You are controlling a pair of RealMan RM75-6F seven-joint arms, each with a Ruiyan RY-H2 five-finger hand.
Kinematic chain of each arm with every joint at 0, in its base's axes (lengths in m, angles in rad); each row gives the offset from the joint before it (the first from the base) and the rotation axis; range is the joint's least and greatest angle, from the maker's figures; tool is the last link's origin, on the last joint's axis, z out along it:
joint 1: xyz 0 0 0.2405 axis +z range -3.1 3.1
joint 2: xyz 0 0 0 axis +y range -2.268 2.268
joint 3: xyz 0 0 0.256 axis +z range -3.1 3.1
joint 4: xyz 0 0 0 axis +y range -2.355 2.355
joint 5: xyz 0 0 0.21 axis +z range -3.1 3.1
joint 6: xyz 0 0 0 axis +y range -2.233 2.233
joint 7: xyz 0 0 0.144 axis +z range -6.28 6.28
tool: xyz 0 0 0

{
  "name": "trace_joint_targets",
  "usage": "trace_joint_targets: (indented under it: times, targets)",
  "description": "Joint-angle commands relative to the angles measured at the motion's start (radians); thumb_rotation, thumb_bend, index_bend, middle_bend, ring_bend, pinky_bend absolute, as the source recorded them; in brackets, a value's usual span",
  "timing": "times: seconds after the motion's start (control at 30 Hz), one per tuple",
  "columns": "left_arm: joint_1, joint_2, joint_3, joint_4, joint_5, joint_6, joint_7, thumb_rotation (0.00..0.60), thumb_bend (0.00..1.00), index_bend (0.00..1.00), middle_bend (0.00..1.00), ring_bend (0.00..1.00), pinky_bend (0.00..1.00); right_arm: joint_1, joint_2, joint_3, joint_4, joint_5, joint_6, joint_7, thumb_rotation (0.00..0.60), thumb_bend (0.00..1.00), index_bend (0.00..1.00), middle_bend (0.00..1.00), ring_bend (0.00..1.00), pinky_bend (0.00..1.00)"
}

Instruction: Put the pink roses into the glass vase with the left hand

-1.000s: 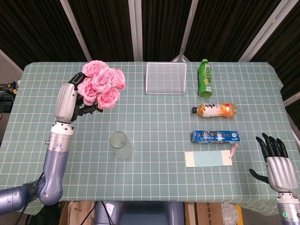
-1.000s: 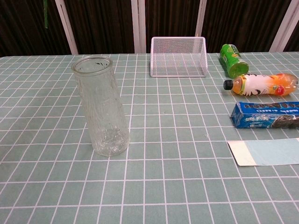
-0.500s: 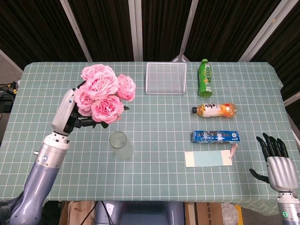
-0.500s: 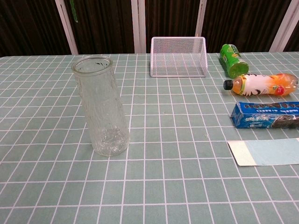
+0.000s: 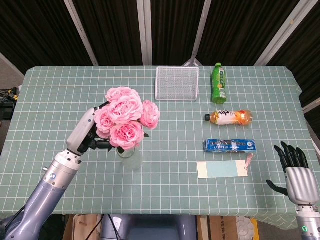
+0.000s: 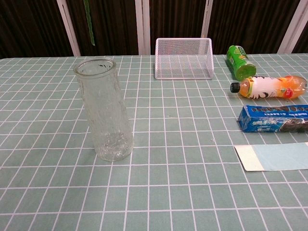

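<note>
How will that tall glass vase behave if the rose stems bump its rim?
The glass vase stands tall and narrow on a small base, so a sideways knock would probably tip it. It looks empty, hence likely light. Once tipped, its round body would probably roll, and being glass it could crack.

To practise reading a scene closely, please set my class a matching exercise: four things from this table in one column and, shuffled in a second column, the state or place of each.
Things:
1. pink roses
2. glass vase
3. orange bottle
4. right hand

States:
A. lying on its side
B. standing upright, empty
C. open at the table's near edge
D. held up by the left hand

Pairs: 1-D, 2-B, 3-A, 4-C
</note>
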Motion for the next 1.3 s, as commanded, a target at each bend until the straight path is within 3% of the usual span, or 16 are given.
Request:
trace_joint_targets:
  times: [0.03, 0.37, 0.67, 1.1, 1.3]
  targets:
    - [0.007, 0.002, 0.026, 0.000, 0.025, -0.040, -0.055, 0.600, 0.45, 0.30, 0.34, 0.27, 0.33, 0.000, 0.001, 0.001, 0.000, 0.001, 0.001, 0.002, 0.600, 0.15, 0.10, 0.04, 0.00, 0.00]
    - [0.017, 0.015, 0.088, 0.000, 0.070, -0.091, -0.095, 0.600, 0.45, 0.30, 0.34, 0.27, 0.33, -0.001, 0.003, 0.003, 0.002, 0.000, 0.003, 0.011, 0.600, 0.16, 0.10, 0.04, 0.00, 0.00]
    - [0.024, -0.044, 0.177, 0.004, 0.092, -0.015, 0.020, 0.600, 0.45, 0.30, 0.34, 0.27, 0.33, -0.002, 0.004, 0.003, 0.004, 0.001, 0.003, 0.014, 0.600, 0.15, 0.10, 0.04, 0.00, 0.00]
    - [-0.015, -0.218, 0.266, 0.196, 0.075, -0.003, 0.068, 0.600, 0.44, 0.29, 0.34, 0.27, 0.31, 0.000, 0.001, 0.005, 0.008, 0.005, -0.002, 0.011, 0.600, 0.15, 0.10, 0.04, 0.00, 0.00]
    - [-0.019, -0.261, 0.287, 0.252, 0.086, -0.007, 0.064, 0.600, 0.39, 0.29, 0.29, 0.19, 0.27, 0.000, 0.002, 0.007, 0.009, 0.006, 0.000, 0.016, 0.600, 0.15, 0.10, 0.04, 0.00, 0.00]
